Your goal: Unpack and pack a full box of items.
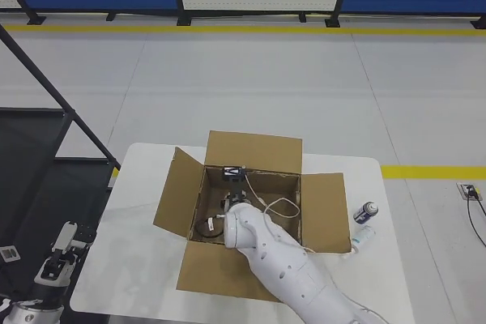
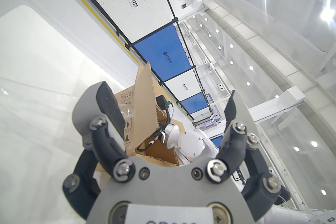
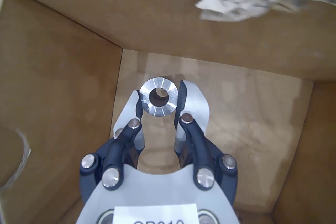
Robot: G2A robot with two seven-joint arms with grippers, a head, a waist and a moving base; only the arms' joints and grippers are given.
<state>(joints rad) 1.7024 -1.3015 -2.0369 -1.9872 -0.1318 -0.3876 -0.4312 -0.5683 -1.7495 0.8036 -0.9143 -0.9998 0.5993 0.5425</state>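
The right gripper (image 3: 159, 93) is inside the cardboard box (image 1: 251, 150), some way above its floor; its two fingers are only a little way apart and are squeezing a shiny metal ring (image 3: 169, 107) from both sides. The box is standing open on the white table (image 1: 340, 166), with its flaps folded out; a small can (image 1: 364, 212) and a white bottle (image 1: 363, 236) are resting on the table near one flap. The left gripper (image 2: 168, 96) is hanging past the table's edge, well away from the box; its fingers are spread wide and holding nothing.
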